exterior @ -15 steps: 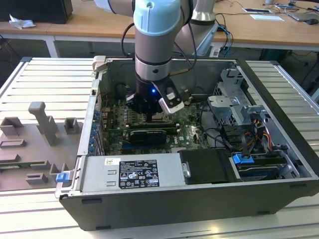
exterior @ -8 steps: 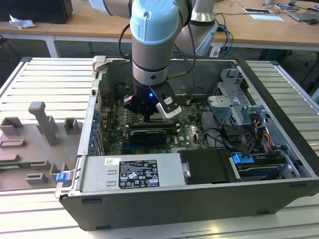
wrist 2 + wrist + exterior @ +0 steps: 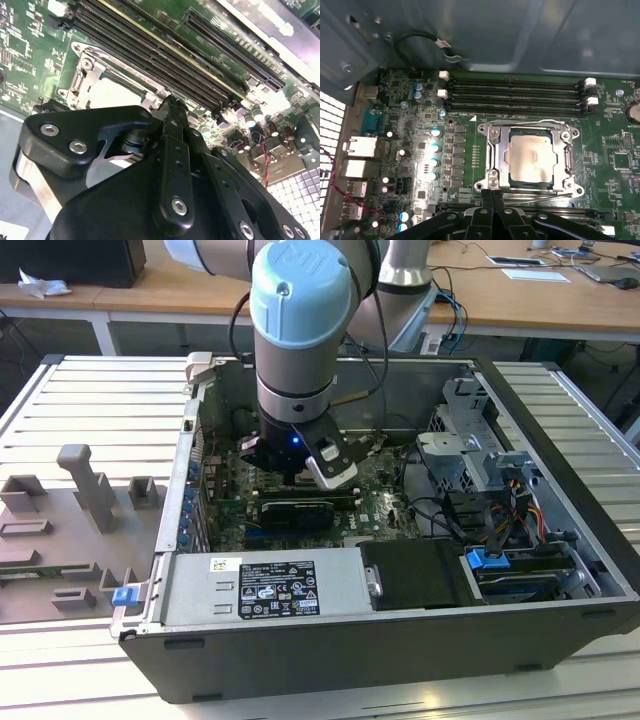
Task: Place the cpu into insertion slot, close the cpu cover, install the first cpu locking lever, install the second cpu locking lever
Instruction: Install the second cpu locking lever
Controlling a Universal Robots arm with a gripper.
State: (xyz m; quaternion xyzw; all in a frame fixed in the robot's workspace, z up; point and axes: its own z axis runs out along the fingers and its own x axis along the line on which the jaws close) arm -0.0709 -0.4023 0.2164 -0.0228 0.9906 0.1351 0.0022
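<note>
One cpu (image 3: 531, 158) lies seated in the insertion slot (image 3: 506, 176) with the cpu cover (image 3: 566, 152) down around it, while the end effector (image 3: 493, 194), fingertips (image 3: 486, 196) clenched together and empty, hovers just beside the socket's edge inside the computer case (image 3: 560, 430).

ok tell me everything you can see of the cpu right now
The cpu is a small flat square chip with a pale silver-beige metal top, lying flat in the socket on the green circuit board. A thin silvery frame plate lies around its edges, so its top shows through the window. The black gripper, fingers together, sits at the socket's edge beside it, not holding it. In the second wrist view the chip shows partly behind the gripper.
</note>
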